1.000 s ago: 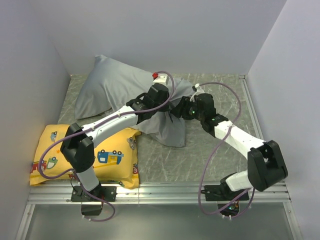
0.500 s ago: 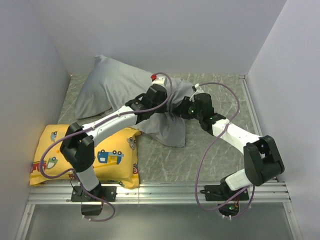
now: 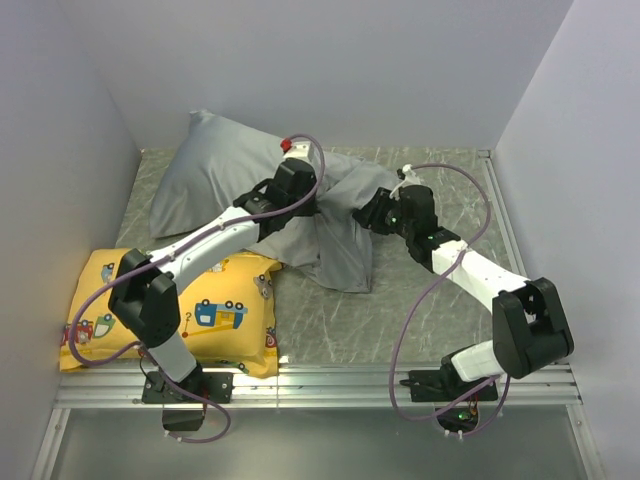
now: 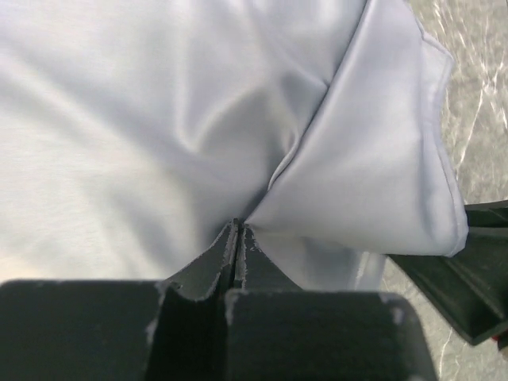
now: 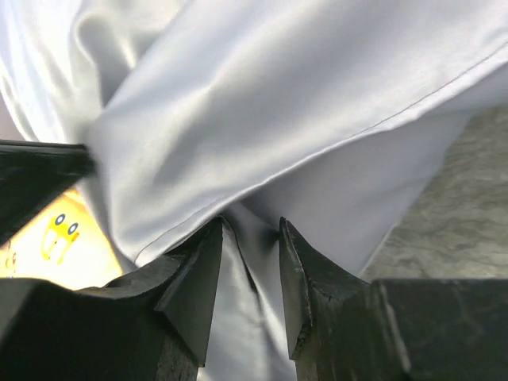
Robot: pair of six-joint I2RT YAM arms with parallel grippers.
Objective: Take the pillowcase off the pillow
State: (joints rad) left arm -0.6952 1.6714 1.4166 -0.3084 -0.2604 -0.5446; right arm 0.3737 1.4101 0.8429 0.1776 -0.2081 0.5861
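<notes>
Marbled tabletop (image 3: 420,320); yellow cushion (image 3: 230,310) beside pillowcase (image 3: 215,170)

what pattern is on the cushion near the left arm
The cushion is yellow with cartoon vehicles; the top view shows it best.

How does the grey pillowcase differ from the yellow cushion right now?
The pillowcase is plain silver-grey; the yellow cushion carries a cartoon-vehicle print. The pillowcase looks larger and lies wrinkled at the back; the cushion sits flat at the near left. The left gripper pinches the pillowcase; nothing grips the cushion. Both are soft.
</notes>
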